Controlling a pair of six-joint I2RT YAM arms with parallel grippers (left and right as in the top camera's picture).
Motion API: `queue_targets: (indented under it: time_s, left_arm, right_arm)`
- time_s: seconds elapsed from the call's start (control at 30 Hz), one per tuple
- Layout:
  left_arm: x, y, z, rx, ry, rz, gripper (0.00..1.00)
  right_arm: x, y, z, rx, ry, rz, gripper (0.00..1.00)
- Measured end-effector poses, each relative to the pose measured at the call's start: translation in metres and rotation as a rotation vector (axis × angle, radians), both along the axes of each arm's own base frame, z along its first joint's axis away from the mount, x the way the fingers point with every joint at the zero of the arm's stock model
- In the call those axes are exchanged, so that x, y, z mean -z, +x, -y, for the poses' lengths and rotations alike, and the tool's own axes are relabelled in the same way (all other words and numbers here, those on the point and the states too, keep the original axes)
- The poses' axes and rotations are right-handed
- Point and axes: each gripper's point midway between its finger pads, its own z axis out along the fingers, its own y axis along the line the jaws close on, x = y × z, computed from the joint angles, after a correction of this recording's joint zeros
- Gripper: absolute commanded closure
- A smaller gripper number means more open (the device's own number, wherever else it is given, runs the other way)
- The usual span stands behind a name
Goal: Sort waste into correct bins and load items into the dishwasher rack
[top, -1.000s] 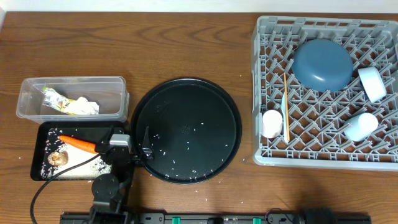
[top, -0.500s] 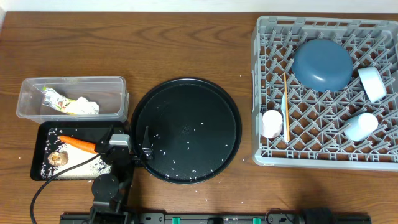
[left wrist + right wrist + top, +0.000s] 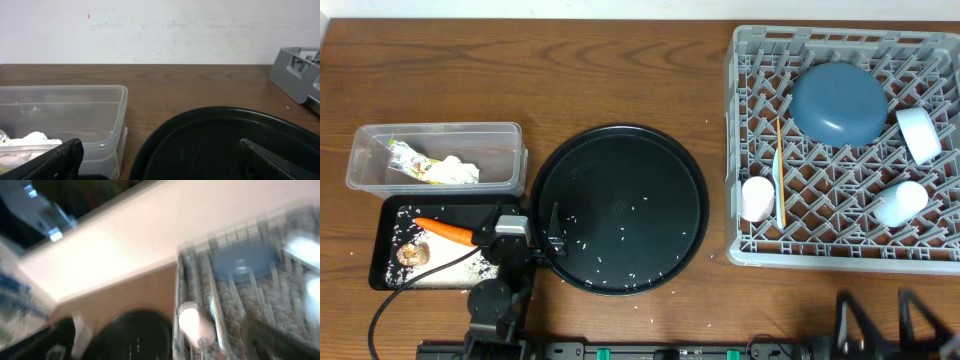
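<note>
Both my claws gape empty: left claw at the round black tray's 8 o'clock rim, right claw at the grey lattice rack's front edge. Sorted by kind, the orange carrot lies in the flat black rectangular tray, and the dark-blue bowl sits in the grey lattice rack at 2 o'clock.

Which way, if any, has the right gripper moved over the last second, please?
Yes: the right gripper has entered at the bottom edge, advancing toward the dishwasher rack.
</note>
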Motion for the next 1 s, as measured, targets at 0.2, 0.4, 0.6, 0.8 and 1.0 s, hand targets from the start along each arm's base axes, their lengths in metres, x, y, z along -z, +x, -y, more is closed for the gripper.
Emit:
queue_targets:
  time_s: [0.2,0.4,0.6,0.8,1.0]
  left_arm:
    - [0.0,0.0,-0.001,-0.003,0.0,0.0,0.02]
    - [0.0,0.0,-0.001,-0.003,0.0,0.001,0.02]
    - [0.0,0.0,-0.001,-0.003,0.001,0.001,0.02]
    - [0.0,0.0,-0.001,-0.003,0.001,0.001,0.02]
    - [0.0,0.0,-0.001,-0.003,0.0,0.001,0.02]
  right_arm:
    - [-0.012,0.057,-0.004,0.004,-0.037,0.183,0.01]
    - [0.011,0.091,-0.005,0.017,-0.046,0.266,0.01]
    - [0.023,0.109,0.0,0.06,-0.041,0.323,0.01]
    - [0.024,0.118,0.007,0.114,-0.045,0.48,0.01]
    - [0.063,0.133,0.007,0.128,-0.068,0.466,0.01]
